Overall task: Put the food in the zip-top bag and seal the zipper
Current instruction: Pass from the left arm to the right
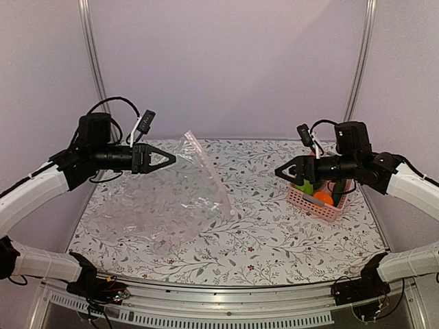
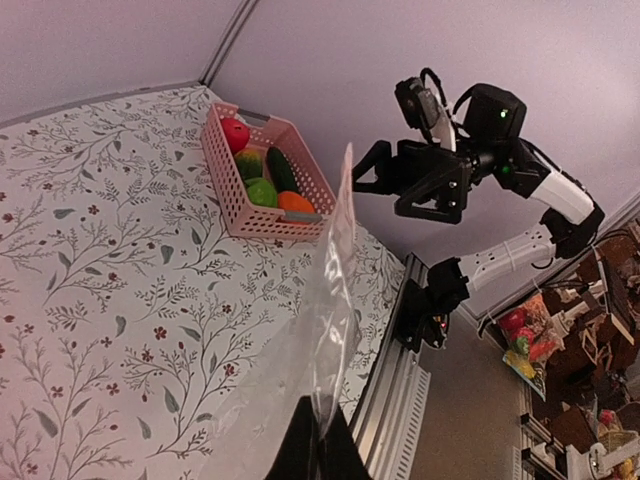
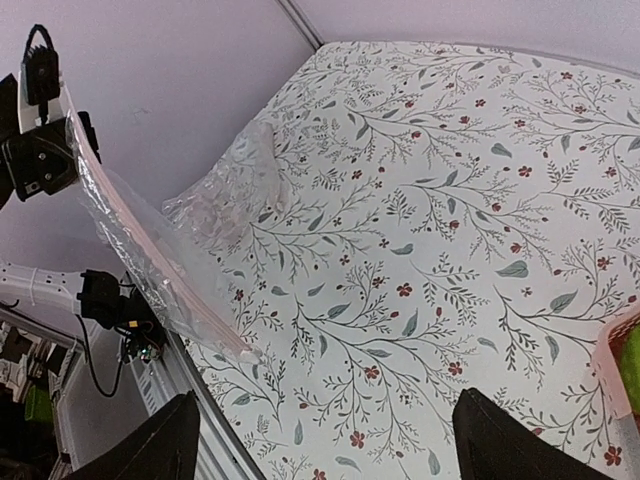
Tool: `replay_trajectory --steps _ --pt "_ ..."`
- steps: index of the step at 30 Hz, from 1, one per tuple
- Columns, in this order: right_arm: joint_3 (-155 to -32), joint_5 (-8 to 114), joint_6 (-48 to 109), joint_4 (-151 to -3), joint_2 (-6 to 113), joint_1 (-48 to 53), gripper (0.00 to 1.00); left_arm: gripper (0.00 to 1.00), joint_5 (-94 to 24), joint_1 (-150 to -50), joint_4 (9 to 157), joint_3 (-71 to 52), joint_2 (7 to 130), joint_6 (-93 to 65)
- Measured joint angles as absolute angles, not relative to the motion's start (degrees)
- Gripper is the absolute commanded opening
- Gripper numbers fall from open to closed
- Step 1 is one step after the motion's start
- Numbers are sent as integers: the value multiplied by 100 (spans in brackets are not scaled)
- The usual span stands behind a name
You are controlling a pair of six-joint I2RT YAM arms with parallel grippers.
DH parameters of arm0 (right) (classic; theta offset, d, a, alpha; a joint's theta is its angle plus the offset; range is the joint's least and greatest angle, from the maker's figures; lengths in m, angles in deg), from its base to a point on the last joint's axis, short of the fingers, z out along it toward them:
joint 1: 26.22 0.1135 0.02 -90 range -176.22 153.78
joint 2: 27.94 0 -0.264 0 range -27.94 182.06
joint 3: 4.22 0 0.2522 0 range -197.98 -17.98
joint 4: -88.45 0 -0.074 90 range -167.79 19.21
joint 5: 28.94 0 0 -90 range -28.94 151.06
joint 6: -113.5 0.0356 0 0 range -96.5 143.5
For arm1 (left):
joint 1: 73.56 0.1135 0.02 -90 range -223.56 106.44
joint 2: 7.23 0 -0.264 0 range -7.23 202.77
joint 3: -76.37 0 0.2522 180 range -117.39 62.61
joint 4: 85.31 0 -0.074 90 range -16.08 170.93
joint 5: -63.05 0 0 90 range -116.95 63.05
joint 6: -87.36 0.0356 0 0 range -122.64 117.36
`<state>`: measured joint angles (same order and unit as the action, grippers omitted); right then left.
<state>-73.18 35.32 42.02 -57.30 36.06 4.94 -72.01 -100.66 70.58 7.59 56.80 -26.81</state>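
Two pincers are sitting well apart. The left gripper is clenching one edge of the zip-top bag, holding it raised over the table. The right gripper is hanging released just beside the pink basket, which is holding the food near the far right table edge. Open tabletop is lying between bag and basket.

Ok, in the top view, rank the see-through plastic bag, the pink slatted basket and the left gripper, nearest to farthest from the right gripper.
1. Pink slatted basket, by the right gripper, right side.
2. See-through plastic bag, left of centre.
3. Left gripper, far left, pinching that bag.
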Motion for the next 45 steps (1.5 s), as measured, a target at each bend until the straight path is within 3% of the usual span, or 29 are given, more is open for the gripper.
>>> replay_trajectory --steps 11,26,33,38,45 --pt "-7156 3021 4353 -6427 4695 1733 65 0 -7505 -10295 7029 630 5929 -2620" --pt "-7683 2518 4264 -7046 5606 2129 50 0 -7887 -10361 6924 575 5935 -2556" --pt "-7956 2166 4150 -7138 5899 2271 48 0 -7911 -10369 6900 566 5935 -2515" --pt "-8011 1963 4146 -7147 6044 2413 36 0 -7929 -10374 6898 564 5935 -2515" --pt "-8035 1843 4296 -7398 6205 2503 9 0 -7955 -10385 6870 560 5935 -2471"
